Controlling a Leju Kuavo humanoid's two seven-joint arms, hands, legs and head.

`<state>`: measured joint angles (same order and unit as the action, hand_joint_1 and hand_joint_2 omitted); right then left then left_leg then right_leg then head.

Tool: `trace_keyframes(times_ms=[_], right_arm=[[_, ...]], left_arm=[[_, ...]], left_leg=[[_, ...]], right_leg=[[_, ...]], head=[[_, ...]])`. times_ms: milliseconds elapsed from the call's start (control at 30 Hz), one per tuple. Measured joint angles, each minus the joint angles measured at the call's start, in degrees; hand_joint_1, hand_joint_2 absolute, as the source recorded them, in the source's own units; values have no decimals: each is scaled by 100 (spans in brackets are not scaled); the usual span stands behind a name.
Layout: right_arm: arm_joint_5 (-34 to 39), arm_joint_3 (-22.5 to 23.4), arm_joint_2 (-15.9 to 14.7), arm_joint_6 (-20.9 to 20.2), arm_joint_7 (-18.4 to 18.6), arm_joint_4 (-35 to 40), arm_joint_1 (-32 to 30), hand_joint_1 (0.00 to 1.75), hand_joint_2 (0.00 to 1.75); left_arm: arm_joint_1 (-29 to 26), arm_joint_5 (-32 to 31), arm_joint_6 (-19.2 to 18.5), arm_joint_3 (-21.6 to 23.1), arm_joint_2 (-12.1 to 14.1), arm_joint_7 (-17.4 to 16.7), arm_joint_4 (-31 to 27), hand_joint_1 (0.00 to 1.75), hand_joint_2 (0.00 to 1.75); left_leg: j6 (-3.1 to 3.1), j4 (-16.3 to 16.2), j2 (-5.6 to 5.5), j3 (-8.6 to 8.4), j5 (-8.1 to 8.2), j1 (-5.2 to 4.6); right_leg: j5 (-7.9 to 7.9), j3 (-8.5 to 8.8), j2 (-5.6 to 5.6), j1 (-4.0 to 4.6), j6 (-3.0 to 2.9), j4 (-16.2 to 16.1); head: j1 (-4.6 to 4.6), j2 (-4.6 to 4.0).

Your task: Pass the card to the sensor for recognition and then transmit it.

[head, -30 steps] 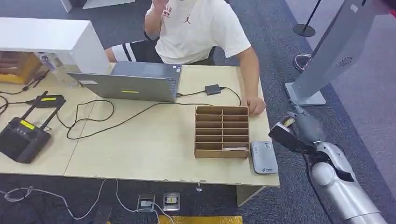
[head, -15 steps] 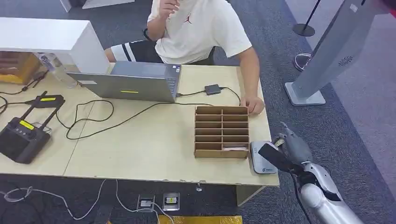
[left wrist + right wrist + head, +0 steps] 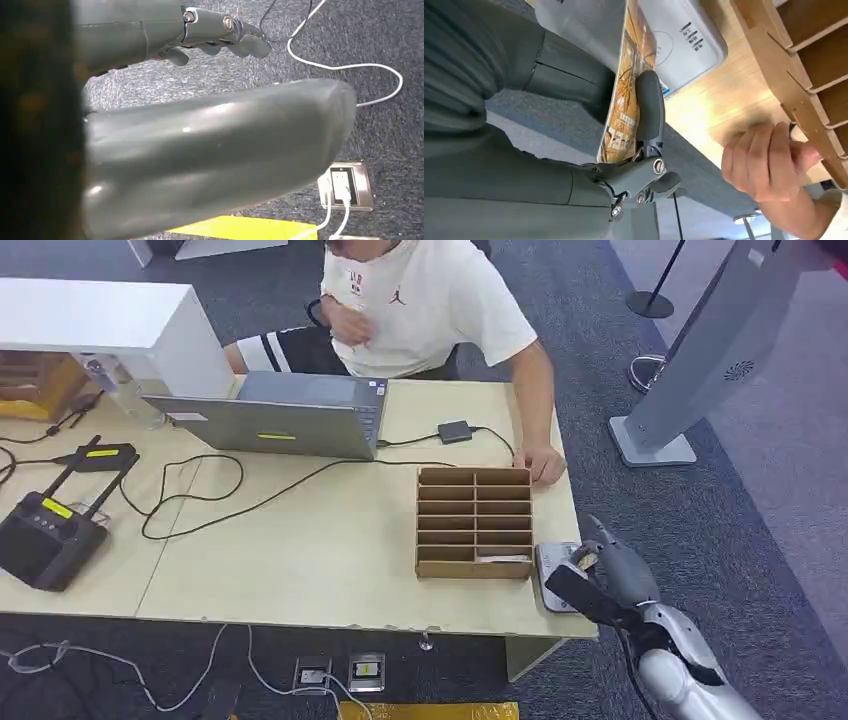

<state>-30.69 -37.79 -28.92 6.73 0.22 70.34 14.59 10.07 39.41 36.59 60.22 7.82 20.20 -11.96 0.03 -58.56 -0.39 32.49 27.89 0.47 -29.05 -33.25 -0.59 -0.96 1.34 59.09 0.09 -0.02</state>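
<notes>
My right hand (image 3: 612, 574) grips a card (image 3: 625, 98) with an orange and yellow printed face, a dark finger lying across it. The hand hovers at the table's front right corner, with the card held just over the grey sensor pad (image 3: 551, 561), whose pale top (image 3: 684, 35) lies right behind the card in the right wrist view. I cannot tell whether card and pad touch. My left hand (image 3: 220, 35) hangs over the carpet, holding nothing, its fingers loosely apart.
A wooden slotted box (image 3: 475, 523) stands just left of the sensor, with a white card (image 3: 503, 559) in its front right slot. A seated person rests a hand (image 3: 545, 466) by the box's far right corner. A laptop (image 3: 290, 420), cables and a black controller (image 3: 45, 538) lie to the left.
My right hand has carried the card from out beside the table's right edge in and down, until it is over the sensor. The person's raised hand has lowered to the chest.
</notes>
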Motion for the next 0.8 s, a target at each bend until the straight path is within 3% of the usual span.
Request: trace_keyframes(times_ms=[433,800], right_arm=[[11,-140,-81,208,131,114,-66,175,175],[-68,33,-212,114,-381,120,460,175,175]], left_arm=[[1,-37,9,7,0,-39,0,0,0],[51,-101,33,20,0,-39,0,0,0]], left_leg=[[0,0,7,0,0,0],[0,0,7,2,0,-2]], right_leg=[[1,3,1,0,0,1],[2,1,1,-2,1,2]], head=[[2,0],[-2,0]])
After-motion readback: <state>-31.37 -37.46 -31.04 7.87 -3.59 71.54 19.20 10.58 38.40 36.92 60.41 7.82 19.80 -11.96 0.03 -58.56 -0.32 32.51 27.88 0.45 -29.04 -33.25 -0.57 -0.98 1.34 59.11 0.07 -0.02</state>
